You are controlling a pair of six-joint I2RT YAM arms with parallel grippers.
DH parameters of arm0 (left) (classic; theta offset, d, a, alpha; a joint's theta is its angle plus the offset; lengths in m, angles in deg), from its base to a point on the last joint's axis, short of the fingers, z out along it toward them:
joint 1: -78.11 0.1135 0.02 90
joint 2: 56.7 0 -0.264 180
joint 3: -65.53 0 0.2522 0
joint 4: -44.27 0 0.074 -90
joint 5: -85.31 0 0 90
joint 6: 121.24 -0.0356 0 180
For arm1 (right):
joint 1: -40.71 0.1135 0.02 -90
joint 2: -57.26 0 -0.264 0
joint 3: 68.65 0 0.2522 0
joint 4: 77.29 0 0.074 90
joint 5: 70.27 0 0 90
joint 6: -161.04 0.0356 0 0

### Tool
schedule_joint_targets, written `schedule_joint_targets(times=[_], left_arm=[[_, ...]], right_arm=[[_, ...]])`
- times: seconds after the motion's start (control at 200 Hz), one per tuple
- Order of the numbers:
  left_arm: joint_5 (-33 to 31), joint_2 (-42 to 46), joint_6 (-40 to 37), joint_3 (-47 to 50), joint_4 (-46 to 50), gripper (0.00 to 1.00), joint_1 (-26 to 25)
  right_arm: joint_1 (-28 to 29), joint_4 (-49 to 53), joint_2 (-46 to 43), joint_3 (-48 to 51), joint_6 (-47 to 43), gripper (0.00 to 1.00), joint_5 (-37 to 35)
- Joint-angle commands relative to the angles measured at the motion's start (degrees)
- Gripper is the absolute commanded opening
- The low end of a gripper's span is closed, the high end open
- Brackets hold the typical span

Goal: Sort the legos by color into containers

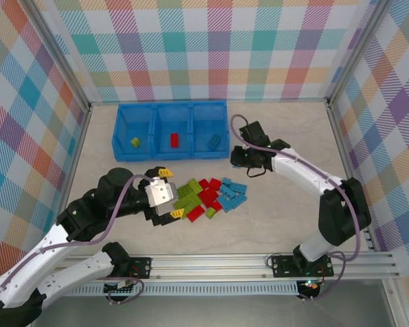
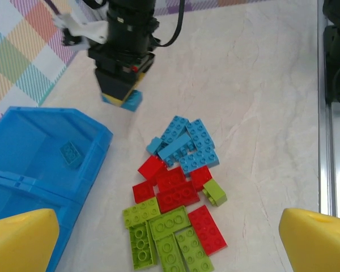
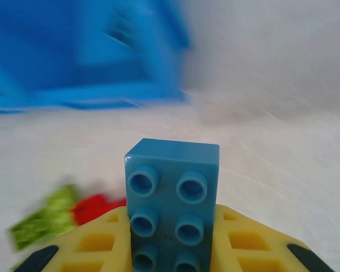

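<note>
The legos lie in a loose pile (image 1: 208, 196) mid-table: lime green ones (image 2: 167, 241) nearest my left gripper, red ones (image 2: 175, 190) in the middle, light blue ones (image 2: 187, 144) beyond. My left gripper (image 1: 172, 193) hovers open over the pile's left edge, its yellow fingertips (image 2: 20, 241) spread wide with nothing between them. My right gripper (image 3: 171, 222) is shut on a light blue brick (image 3: 173, 181) standing upright between its pads, just behind the pile's right end and off the table. The containers (image 1: 170, 107) each hold one brick: green (image 1: 135, 142), red (image 1: 174, 140), blue (image 1: 215, 142).
The blue tray stands at the back of the table against the checked backdrop. Checked walls close the left and right sides. A metal rail (image 1: 259, 262) runs along the near edge by the arm bases. Bare tabletop (image 1: 293, 129) lies right of the tray.
</note>
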Motion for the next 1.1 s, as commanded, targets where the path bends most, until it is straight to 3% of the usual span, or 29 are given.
schedule_joint_targets(times=[0.0,0.26,0.475,0.63,0.68,0.805,0.96,1.095], left_arm=[[-3.3,0.4,3.1,0.9,-4.9,1.0,-0.1],[-23.0,-0.7,11.5,1.3,-9.8,1.0,1.0],[-22.7,-1.3,10.6,1.8,-9.7,1.0,1.2],[-18.6,-3.5,9.1,1.9,-7.1,1.0,1.2],[-18.1,-4.5,9.3,1.6,-6.7,1.0,1.2],[-17.9,-5.4,9.6,1.7,-6.9,1.0,1.3],[-18.0,-5.5,10.2,1.9,-7.6,1.0,1.5],[-20.8,-6.4,13.5,1.4,-8.3,1.0,1.9]], right_arm=[[3.5,-1.3,3.3,-8.0,-4.4,0.25,-2.1],[4.0,-1.7,20.6,-24.8,-8.4,0.25,-6.7],[3.9,1.2,33.6,-37.6,-8.2,0.26,-7.1],[3.9,3.3,38.8,-42.8,-7.9,0.36,-7.1],[3.9,4.4,39.4,-43.6,-7.4,0.42,-7.1],[3.9,4.3,37.3,-41.9,-7.1,0.47,-7.4],[3.4,3.5,32.0,-38.3,-8.3,0.49,-7.3],[3.1,4.0,24.1,-33.0,-8.6,0.49,-2.9]])
